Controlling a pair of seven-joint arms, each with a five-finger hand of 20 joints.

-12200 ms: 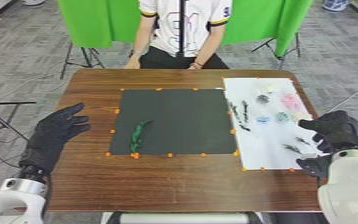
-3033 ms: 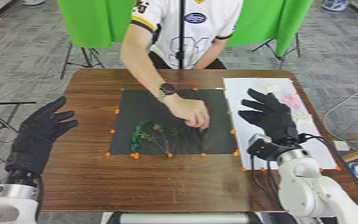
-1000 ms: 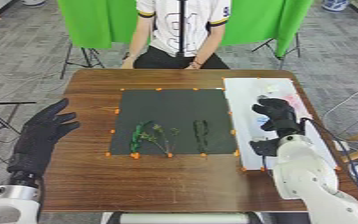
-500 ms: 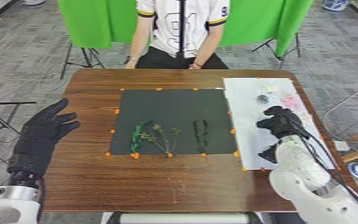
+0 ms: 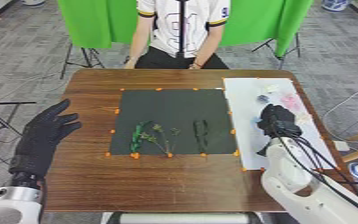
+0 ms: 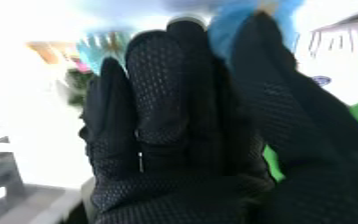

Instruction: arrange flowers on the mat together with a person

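Head view: shows right hand (image 5: 278, 119) over sheet (image 5: 245, 95), three o'clock from mat (image 5: 162, 107); could drag pink flower (image 5: 291, 101), one o'clock from hand, if moved off low. Shows left hand (image 5: 44, 127) at nine o'clock, relaxed. Hard to make out pale blooms (image 5: 271, 88), twelve o'clock on sheet.

Right wrist view: seems pinched on blue flower (image 6: 223, 31); could slip if held by petals alone. Cut off at edge; cannot tell stem.

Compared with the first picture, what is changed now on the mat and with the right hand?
A branched sprig and, right of it, dark sprigs were added on the black mat. The right hand moved left over the white sheet, to the blue flower; whether it grips, I cannot tell. The green stem stayed.
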